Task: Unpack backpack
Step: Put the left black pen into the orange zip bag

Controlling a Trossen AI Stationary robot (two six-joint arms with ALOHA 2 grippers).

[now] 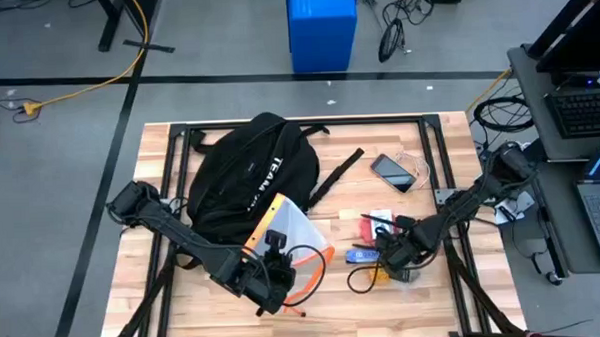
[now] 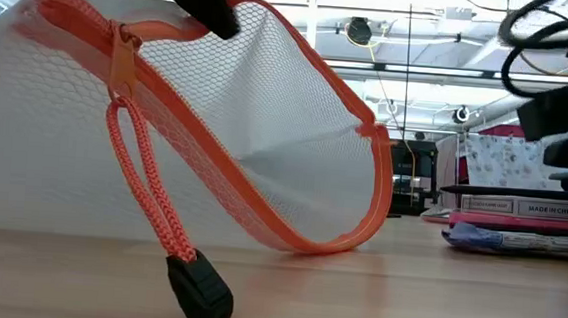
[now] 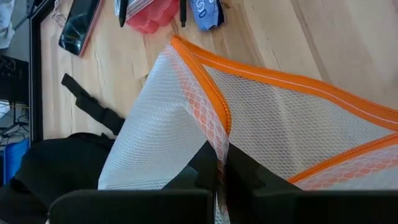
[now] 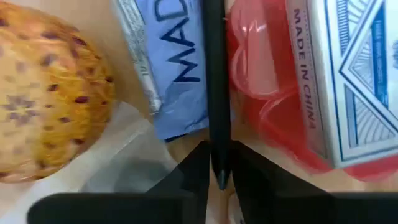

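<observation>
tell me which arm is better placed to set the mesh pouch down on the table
Left. Its end effector is shut on the mesh pouch, hanging beside the backpack. The right end effector grips a black pen among the unpacked items.

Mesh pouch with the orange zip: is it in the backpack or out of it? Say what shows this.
Out. The mesh pouch lies on the table beside the backpack, pinched in the left gripper.

The large black backpack is soft, matt cloth. The white pouch is fine see-through mesh with woven orange zipper tape and a braided orange cord. The pale wooden table top looks smooth, and the black phone is glossy.
</observation>
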